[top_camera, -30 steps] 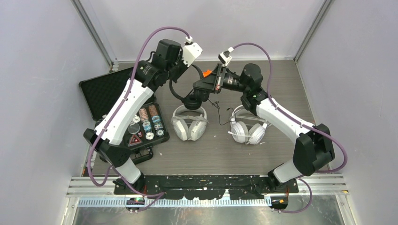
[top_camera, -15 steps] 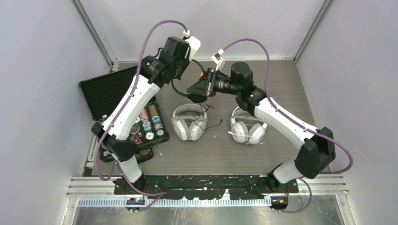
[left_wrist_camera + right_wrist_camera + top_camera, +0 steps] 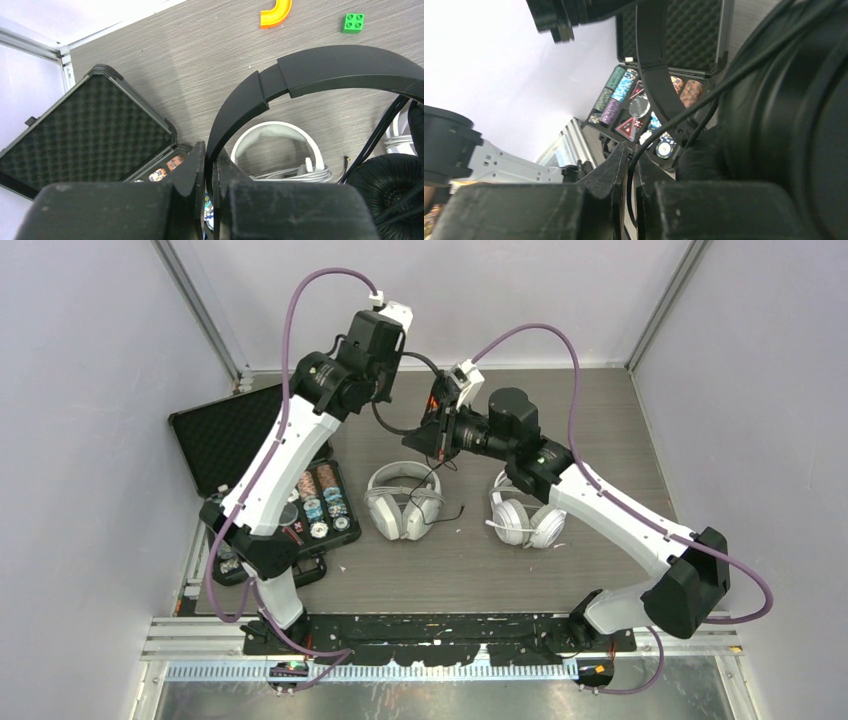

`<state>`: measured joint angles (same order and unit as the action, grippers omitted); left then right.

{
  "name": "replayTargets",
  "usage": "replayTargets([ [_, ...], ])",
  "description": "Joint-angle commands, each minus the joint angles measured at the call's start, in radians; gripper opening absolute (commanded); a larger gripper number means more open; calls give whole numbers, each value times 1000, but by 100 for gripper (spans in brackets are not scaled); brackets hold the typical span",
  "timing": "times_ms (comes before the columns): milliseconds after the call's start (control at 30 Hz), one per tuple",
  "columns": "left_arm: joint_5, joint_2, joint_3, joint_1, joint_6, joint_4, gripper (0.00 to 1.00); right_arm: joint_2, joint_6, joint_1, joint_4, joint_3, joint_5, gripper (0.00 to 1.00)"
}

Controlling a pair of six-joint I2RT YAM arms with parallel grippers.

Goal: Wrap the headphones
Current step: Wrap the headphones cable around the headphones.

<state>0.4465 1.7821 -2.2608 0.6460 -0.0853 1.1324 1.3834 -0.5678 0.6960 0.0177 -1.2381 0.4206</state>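
The black headset (image 3: pixel 345 67) hangs in the air between my two grippers, clear of the table (image 3: pixel 600 420), so that its cord has room to go round it. My left gripper (image 3: pixel 210 152) is clamped narrow on the middle of the band, which arches away from my fingers to the right. That grip makes the band a fixed frame to wind on. One ear pad (image 3: pixel 385 192) hangs away from that grip, lower right.

My right gripper (image 3: pixel 630 157) is pinched thin on the black cable (image 3: pixel 684 116). The cable runs up from between my fingers toward the headset, close against my wrist. I judge I am partway through winding, with this hand leading the cable and the other holding the band steady. The next pass needs the cable taut without dragging the band out of my left fingers.

Below both grippers, two white headsets (image 3: pixel 403 502) (image 3: pixel 527 518) lie flat on the table, well apart from what I hold. Beyond my left gripper's outer side sits an open case (image 3: pixel 230 435) with chips (image 3: pixel 320 505).
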Motion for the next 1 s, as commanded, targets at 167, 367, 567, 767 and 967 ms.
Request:
replayTargets([
  [167,32,-12,-95,2,-124,-37,0,-83,217,64,24,63,-226,15],
  [367,8,-9,-138,2,-168,-42,0,-93,257,90,38,95,-302,15],
  [567,-18,-6,-166,2,-194,-42,0,-118,276,100,96,151,-365,15],
  [767,-44,-13,-190,2,-215,-46,0,-160,289,102,186,238,-417,16],
  [967,-115,-28,-197,2,-257,-64,0,-188,325,101,317,347,-417,22],
])
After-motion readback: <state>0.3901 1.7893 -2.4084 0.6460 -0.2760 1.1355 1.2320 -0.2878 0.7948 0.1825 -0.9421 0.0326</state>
